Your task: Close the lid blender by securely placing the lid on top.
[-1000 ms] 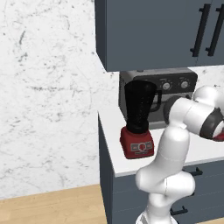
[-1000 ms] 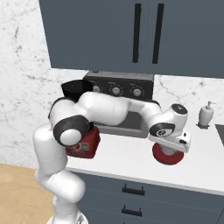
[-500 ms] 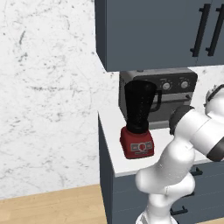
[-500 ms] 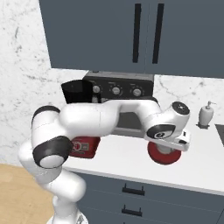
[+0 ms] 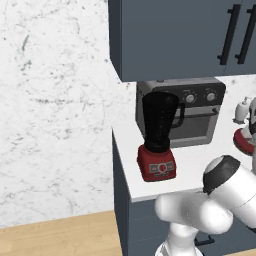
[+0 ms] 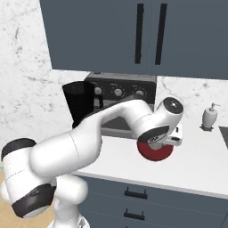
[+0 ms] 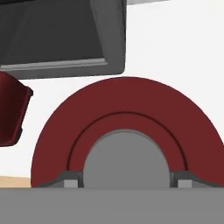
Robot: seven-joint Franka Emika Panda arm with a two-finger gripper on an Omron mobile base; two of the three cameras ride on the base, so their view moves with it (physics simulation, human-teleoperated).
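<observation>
In the left base view, the blender (image 5: pixel 158 142) is standing on the white table (image 5: pixel 200 165), a tall near-black tapered jar with a side handle seated on a glossy red square base that carries a white-and-black control panel. Its rim is showing open. Directly behind the blender a boxy grey toaster oven (image 5: pixel 192 112) with round knobs is sitting, and well off to the blender's handle side, at the picture's edge, a slice of the red lid (image 5: pixel 243 141) is hanging under the arm's white hand, near a small pale soap dispenser (image 5: pixel 242 109).

In the right base view, the smooth white arm is arching across in front of the blender (image 6: pixel 80 103), and the pincer (image 6: pixel 156 147) is holding the round red lid (image 6: pixel 156 152), which is lifted off the table (image 6: pixel 196 164) well apart from the blender, in front of the toaster oven (image 6: pixel 127 91). The soap dispenser (image 6: pixel 209 116) is standing farther from the blender still.

In the hand view, the lid (image 7: pixel 127 113) is appearing as a flat matte red disc with a raised ring and a pale grey round centre cap. Two grey fingertips (image 7: pixel 70 179) are sitting tight against either side of that cap, so the pincer is partly closed and gripping the lid by its cap. The toaster oven's dark glass door (image 7: pixel 57 33) is lying beyond the lid, and a rounded corner of the blender's red base (image 7: pixel 13 109) is showing beside the disc.
</observation>
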